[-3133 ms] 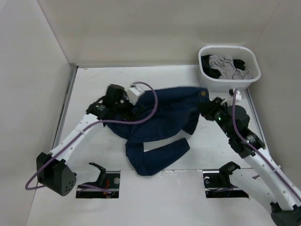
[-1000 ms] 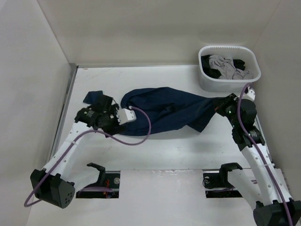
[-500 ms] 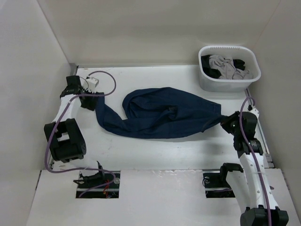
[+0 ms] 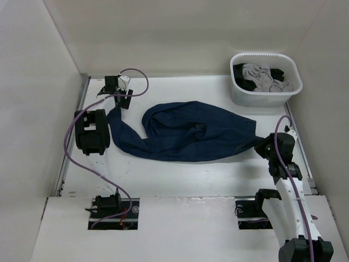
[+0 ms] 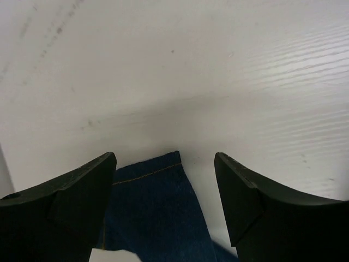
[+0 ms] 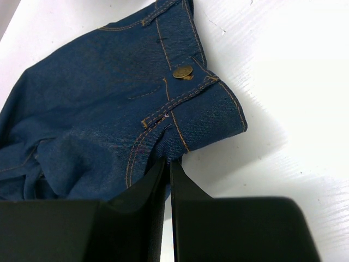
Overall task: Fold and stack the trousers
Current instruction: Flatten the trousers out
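Top external: trousers (image 4: 185, 134) stretched across the counter (image 4: 180, 174), nine to three o'clock; right gripper (image 4: 263, 144) clamps the waistband (image 6: 218, 98), left gripper (image 4: 121, 103) gapes over the hem (image 5: 152, 169). Flattening, seemingly; next, grip that hem for folding.

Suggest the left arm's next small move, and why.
Probably lower the open left fingers and close on the leg hem seen between them. The right fingers pinch the waistband, so gripping both ends should let the jeans be pulled flat for folding.
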Controlling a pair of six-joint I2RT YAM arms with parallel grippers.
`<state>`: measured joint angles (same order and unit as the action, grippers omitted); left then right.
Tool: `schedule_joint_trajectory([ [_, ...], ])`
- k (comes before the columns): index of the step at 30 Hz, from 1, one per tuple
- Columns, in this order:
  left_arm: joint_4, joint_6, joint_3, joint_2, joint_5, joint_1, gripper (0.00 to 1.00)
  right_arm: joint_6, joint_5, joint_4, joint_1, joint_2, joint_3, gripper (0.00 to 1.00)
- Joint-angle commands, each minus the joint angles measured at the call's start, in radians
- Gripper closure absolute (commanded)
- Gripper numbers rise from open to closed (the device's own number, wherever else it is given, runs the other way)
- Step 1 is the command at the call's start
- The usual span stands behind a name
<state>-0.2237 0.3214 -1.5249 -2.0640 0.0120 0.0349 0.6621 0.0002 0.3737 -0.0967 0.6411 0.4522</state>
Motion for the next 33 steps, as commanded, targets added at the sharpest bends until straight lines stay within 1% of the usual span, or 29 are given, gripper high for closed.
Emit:
schedule_joint_trajectory([
  [1, -0.028, -0.047, -0.061, -0.018, 0.052, 0.0, 0.29, 0.004, 0.015, -0.055, 0.005, -0.004, 0.003, 0.9],
  [3, -0.045, -0.048, -0.054, -0.021, 0.045, -0.008, 0.31, 0.011, 0.024, -0.055, 0.005, -0.001, 0.003, 0.9],
  [6, -0.086, -0.061, -0.037, -0.005, 0.074, -0.011, 0.4, 0.021, 0.04, -0.055, 0.005, 0.003, 0.009, 0.9],
  [9, -0.126, -0.073, -0.002, 0.022, 0.086, -0.007, 0.4, 0.024, 0.043, -0.068, 0.007, 0.014, 0.017, 0.9],
  [11, -0.137, -0.071, 0.019, 0.022, 0.089, -0.005, 0.45, 0.021, 0.043, -0.081, 0.007, 0.025, 0.017, 0.89],
  [12, -0.146, -0.071, 0.022, 0.015, 0.094, -0.006, 0.51, 0.021, 0.043, -0.087, 0.007, 0.032, 0.017, 0.89],
  [17, -0.169, -0.076, 0.022, -0.001, 0.118, -0.01, 0.9, 0.016, 0.04, -0.108, 0.007, 0.063, 0.031, 0.9],
  [19, -0.157, -0.076, 0.019, 0.019, 0.14, -0.003, 0.98, 0.017, 0.032, -0.136, 0.007, 0.077, 0.032, 0.91],
  [22, -0.117, -0.062, -0.007, 0.097, 0.16, 0.036, 1.0, 0.004, 0.006, -0.196, -0.019, 0.139, 0.081, 0.94],
  [24, -0.094, -0.053, -0.041, 0.171, 0.152, 0.085, 1.0, -0.022, -0.022, -0.228, -0.036, 0.208, 0.165, 0.96],
  [26, -0.089, -0.048, -0.076, 0.252, 0.125, 0.148, 1.0, -0.042, -0.042, -0.243, -0.048, 0.261, 0.261, 0.97],
  [28, -0.097, -0.054, -0.081, 0.344, 0.07, 0.22, 1.0, -0.05, -0.051, -0.245, -0.07, 0.281, 0.34, 0.98],
  [30, -0.111, -0.05, -0.04, 0.437, 0.019, 0.283, 1.0, -0.052, -0.066, -0.234, -0.105, 0.282, 0.387, 0.98],
  [33, -0.137, -0.032, 0.107, 0.576, -0.023, 0.363, 1.0, -0.038, -0.11, -0.205, -0.156, 0.263, 0.382, 0.98],
])
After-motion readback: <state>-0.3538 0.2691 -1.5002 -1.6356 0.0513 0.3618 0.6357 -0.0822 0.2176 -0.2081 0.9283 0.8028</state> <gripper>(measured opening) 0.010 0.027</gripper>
